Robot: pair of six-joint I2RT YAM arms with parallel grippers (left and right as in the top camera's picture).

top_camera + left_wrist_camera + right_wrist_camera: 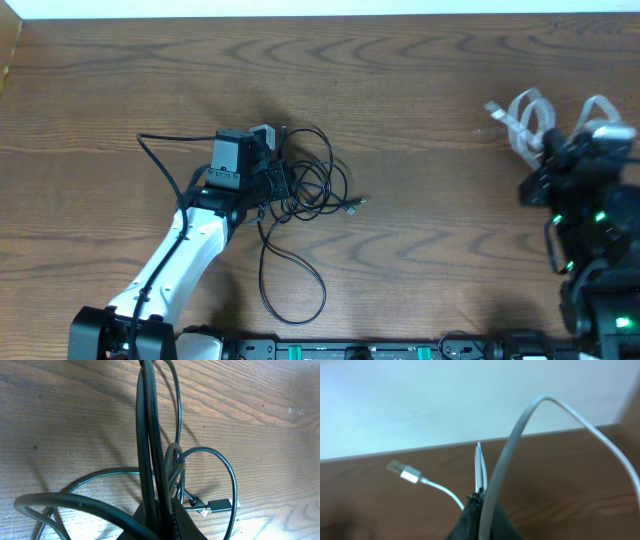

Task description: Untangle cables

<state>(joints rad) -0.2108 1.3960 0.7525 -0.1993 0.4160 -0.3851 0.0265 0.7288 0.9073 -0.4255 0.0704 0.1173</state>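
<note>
As seen from overhead, the left gripper (265, 178) is clenched on the black cables (318, 190), tangled near the middle of the table (420, 90), while at three o'clock the right gripper (553, 150) clamps the white cable (527, 115). Left wrist: black strands run toward twelve o'clock from the grip, a connector (220, 506) at four o'clock. Right wrist: the white cable arcs toward one o'clock, its plug (401, 472) at nine.

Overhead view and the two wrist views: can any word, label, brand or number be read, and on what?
No text can be read.
Black box beside the black tangle: pale marks, too small to read.
Thin white cable, its silver plug: no print shows.
Thin black cable, its flat black connector: no print shows.
</note>
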